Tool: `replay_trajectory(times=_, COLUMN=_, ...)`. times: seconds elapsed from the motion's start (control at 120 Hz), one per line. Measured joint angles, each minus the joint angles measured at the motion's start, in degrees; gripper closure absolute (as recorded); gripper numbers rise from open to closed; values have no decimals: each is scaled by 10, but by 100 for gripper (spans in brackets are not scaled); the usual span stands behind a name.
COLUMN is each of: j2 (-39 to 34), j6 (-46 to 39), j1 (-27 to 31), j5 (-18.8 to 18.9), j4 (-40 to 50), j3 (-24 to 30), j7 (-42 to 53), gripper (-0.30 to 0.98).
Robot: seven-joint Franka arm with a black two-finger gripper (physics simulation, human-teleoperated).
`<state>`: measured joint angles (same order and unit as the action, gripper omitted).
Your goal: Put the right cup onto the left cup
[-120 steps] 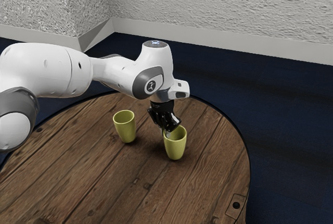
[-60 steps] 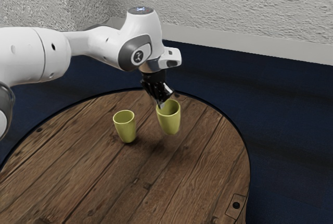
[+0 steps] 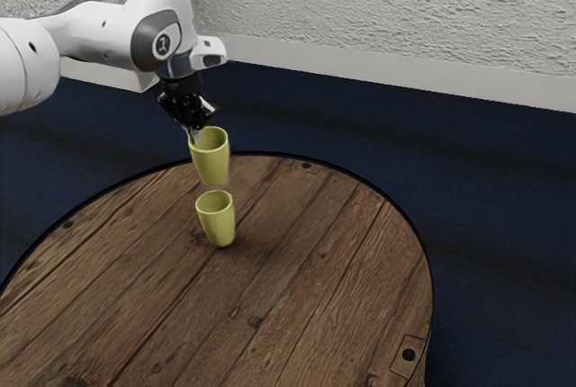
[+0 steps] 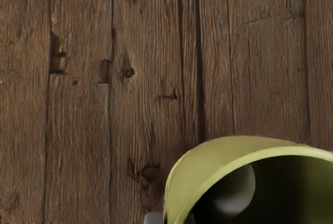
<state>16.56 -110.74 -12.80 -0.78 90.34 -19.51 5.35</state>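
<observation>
Raised cup (image 3: 212, 162), mouth up, in the tool's (image 3: 193, 134) hold.
Over the round wooden counter (image 3: 315, 270), the raised cup hangs roughly upright, its long axis near vertical and its narrower base pointing down; below it in the exterior view, apart from it by a small gap, the standing cup (image 3: 217, 224) rests on the counter, also upright and open upward, both of them yellow-green; inside the raised cup, the wrist view shows a pale rounded patch (image 4: 237, 190) I cannot identify against the dark interior; the tool is above its rim, closed on the cup's wall, with one finger inside and the other outside.
</observation>
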Motion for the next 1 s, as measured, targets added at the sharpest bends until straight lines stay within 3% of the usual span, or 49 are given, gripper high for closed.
replay_trajectory(times=0.325, j2=-39, j6=-4, j1=-1, j5=1, j4=63, j3=1, j7=20, gripper=79)
replay_trajectory(times=0.933, j2=29, j6=-14, j1=8, j5=-7, j4=33, j3=12, j7=29, gripper=79)
replay_trajectory(times=1.0, j2=33, j6=-15, j1=8, j5=-8, j4=33, j3=16, j7=30, gripper=64)
